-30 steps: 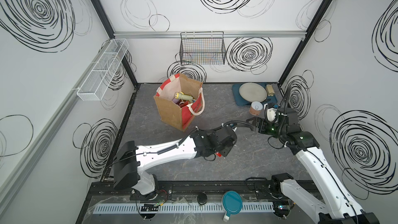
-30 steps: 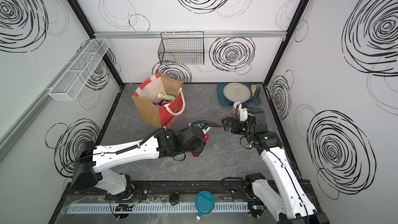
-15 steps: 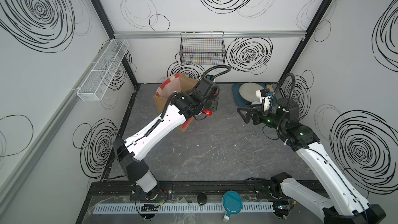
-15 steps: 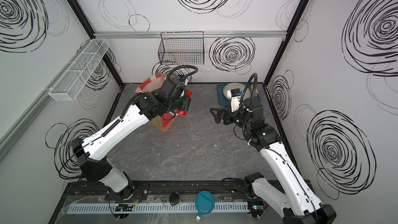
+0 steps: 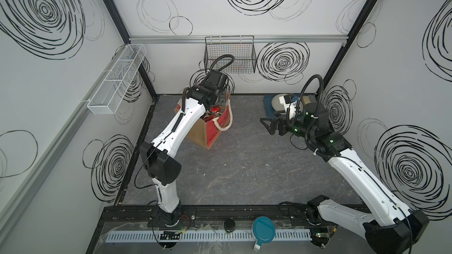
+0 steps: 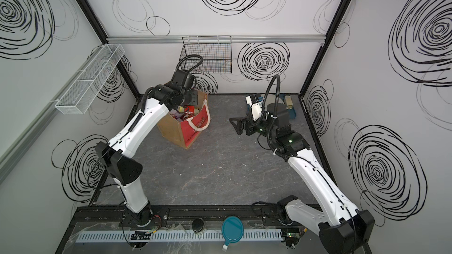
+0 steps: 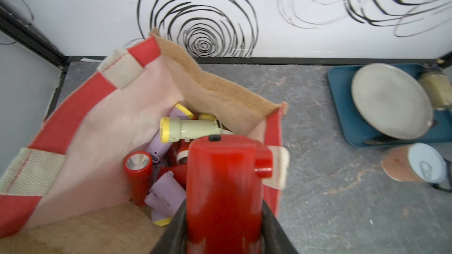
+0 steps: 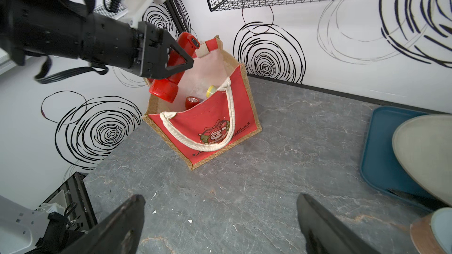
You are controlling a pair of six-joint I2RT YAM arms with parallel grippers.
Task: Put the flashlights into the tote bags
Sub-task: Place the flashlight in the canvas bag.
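A pale plate [image 7: 389, 101] sits on a blue tray [image 7: 341, 111] at the grey tabletop's [image 5: 244, 167] far corner, a white-lidded tan can [image 7: 413, 166] nearby, a black wire basket [image 5: 230, 54] on the wall.

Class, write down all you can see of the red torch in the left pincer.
The red torch is glossy plastic, with a cylindrical body, a flared head and a black button near the tail. The left pincer is shut on its body. It hangs tilted, head down, at the mouth of the open bag.
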